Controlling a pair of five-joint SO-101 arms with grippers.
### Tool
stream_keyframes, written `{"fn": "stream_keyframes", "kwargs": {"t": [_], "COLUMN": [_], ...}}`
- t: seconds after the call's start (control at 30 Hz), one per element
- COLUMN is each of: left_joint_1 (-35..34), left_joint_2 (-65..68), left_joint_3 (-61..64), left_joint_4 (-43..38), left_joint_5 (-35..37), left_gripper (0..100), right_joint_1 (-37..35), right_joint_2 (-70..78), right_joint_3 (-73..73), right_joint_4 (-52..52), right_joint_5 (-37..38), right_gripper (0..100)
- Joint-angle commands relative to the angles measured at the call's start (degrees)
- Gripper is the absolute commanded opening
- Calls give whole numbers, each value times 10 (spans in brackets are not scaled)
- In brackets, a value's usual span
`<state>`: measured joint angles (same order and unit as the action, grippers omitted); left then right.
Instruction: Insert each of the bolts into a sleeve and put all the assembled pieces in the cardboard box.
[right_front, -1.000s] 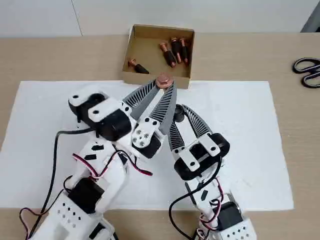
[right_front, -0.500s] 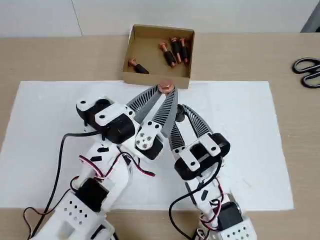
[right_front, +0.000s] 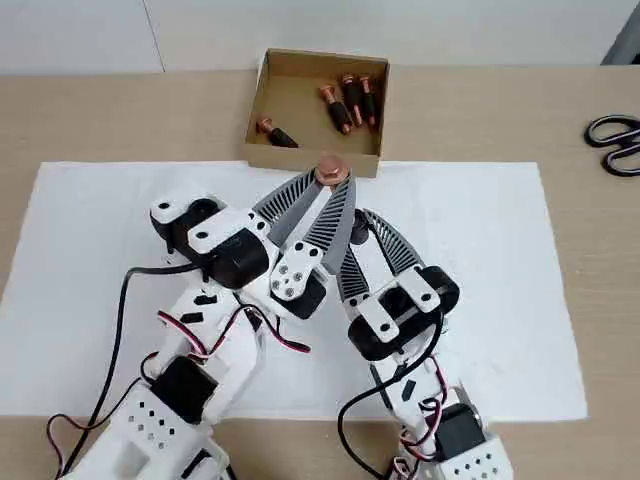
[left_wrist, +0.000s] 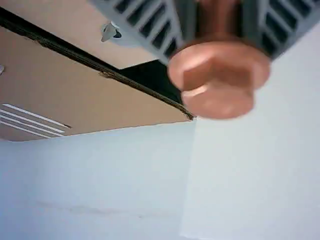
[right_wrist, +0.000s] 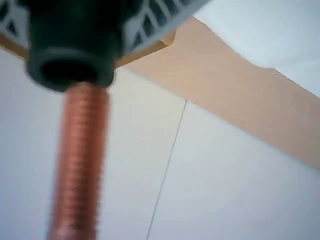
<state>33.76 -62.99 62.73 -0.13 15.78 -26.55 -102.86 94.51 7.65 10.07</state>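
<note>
Two clamps on: we're pinching the bolt (right_front: 331, 172) in the left gripper (right_front: 333, 186), sleeve (right_wrist: 70, 57) in the right gripper (right_front: 356, 228), threads sitting at its mouth; cardboard box (right_front: 258, 110) at 12 o'clock.

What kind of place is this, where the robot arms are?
Probably a workshop or lab bench for robot practice: a wooden table covered with a white sheet, a cardboard box holding assembled pieces, and scissors at the table's edge.

Shank of bolt (right_front: 331, 173) hidden betw. left gripper (right_front: 333, 186) fingers in high view, sleeve (right_front: 357, 229) mostly covered there, bolt head blurred in left wrist view, scissors (right_front: 613, 143) cut by frame edge.
</note>
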Motion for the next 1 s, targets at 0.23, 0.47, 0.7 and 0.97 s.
{"fn": "stream_keyframes", "kwargs": {"t": [0.23, 0.47, 0.7, 0.97], "left_joint_1": [-1, -2, 2, 9], "left_joint_2": [-8, -8, -8, -8], "left_joint_3": [-1, -1, 16, 20], "left_joint_4": [-16, -50, -52, -55], "left_joint_5": [3, -29, -26, -30], "left_gripper": [6, 6, 6, 6], "right_joint_1": [3, 3, 3, 3], "right_joint_2": [-11, -11, -11, -11], "right_joint_3": [-10, -12, -13, -13], "right_joint_4": [-14, -15, -15, -15], "right_joint_5": [-1, -1, -1, -1], "right_gripper": [4, 4, 4, 4]}}
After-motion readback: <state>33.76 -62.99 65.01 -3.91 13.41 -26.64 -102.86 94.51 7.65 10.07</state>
